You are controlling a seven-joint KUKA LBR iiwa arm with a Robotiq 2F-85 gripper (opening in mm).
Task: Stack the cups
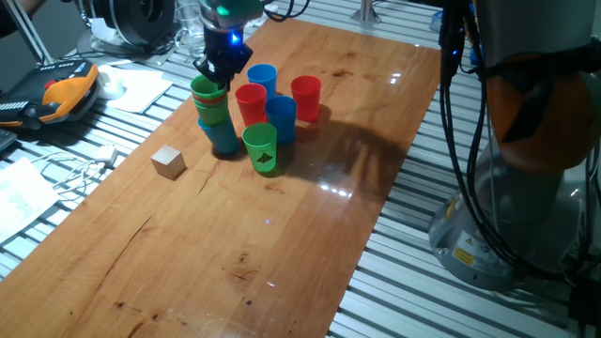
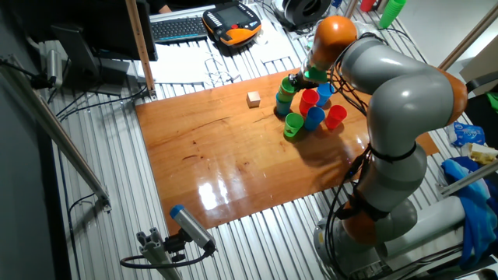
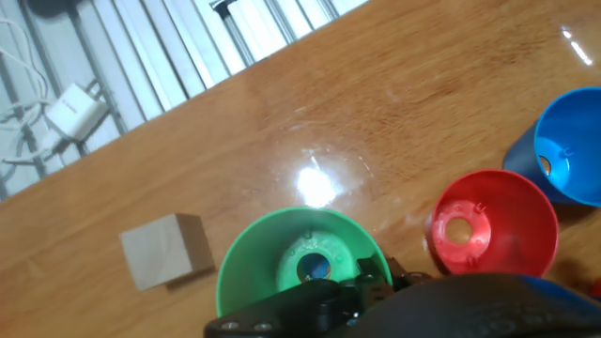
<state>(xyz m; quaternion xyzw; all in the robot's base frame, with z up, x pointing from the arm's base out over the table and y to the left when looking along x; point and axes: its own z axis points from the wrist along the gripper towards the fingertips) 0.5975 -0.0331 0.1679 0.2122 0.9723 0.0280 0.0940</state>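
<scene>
One green cup (image 3: 299,266) upright atop stack (image 1: 216,117), mouth up, fingers (image 1: 222,68) at rim.

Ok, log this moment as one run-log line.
gripper: at rim of green cup atop stack | jaw state: unclear | loose cups: beside stack | wooden cube: apart

You're working in a robotics lab. The wooden counter (image 2: 226,155) sits on a slotted aluminium frame (image 2: 117,194), with a teach pendant (image 2: 232,25), keyboard (image 2: 177,29) and loose cables (image 1: 75,169) around it.
</scene>
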